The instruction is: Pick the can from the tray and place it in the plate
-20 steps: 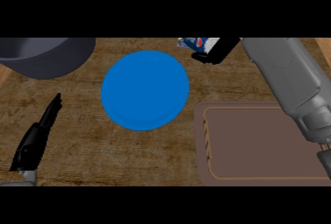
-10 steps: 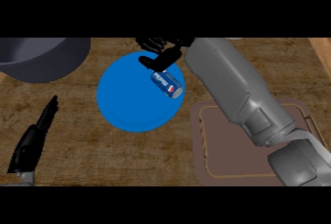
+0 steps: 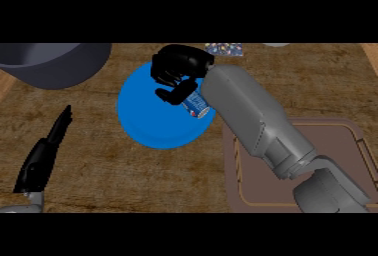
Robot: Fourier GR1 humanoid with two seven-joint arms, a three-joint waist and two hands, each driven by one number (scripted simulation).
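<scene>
right hand [image 3: 179, 70] reaches over the blue plate [image 3: 155, 125], fingers [image 3: 171, 94] curled around the can [image 3: 196, 104].

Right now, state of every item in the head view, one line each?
Can: over the plate's right side, held in the right robot hand.
Plate: flat on the counter, nothing resting on its visible part.
Tray: on the counter at right, can gone from it.
Right robot hand: fingers curled round the can.
Left robot hand: open, fingers straight, resting at lower left.
Grey pot: upper left, partly cut off.
</scene>
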